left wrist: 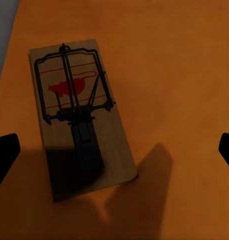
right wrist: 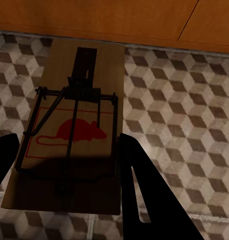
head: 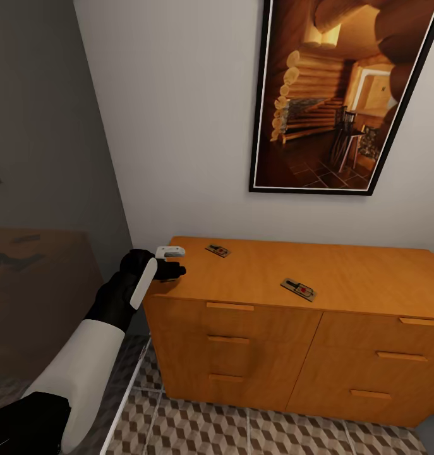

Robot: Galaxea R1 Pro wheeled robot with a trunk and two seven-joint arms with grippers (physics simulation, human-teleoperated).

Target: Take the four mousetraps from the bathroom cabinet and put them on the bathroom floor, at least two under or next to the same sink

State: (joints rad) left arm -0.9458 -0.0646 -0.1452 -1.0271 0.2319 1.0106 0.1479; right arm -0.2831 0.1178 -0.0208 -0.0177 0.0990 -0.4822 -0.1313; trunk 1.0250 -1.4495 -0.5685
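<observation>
Left end effector (left wrist: 114, 150) hovers wide above a cabinet-top mousetrap (left wrist: 79, 112); right end effector (right wrist: 69, 165) grips another mousetrap (right wrist: 69, 130).

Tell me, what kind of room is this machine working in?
Probably a room in a home, though nothing here fixes which one: a wooden chest of drawers stands against a plain wall, a framed picture of a log cabin interior hangs above it, and the floor has cube-patterned tiles.
</observation>
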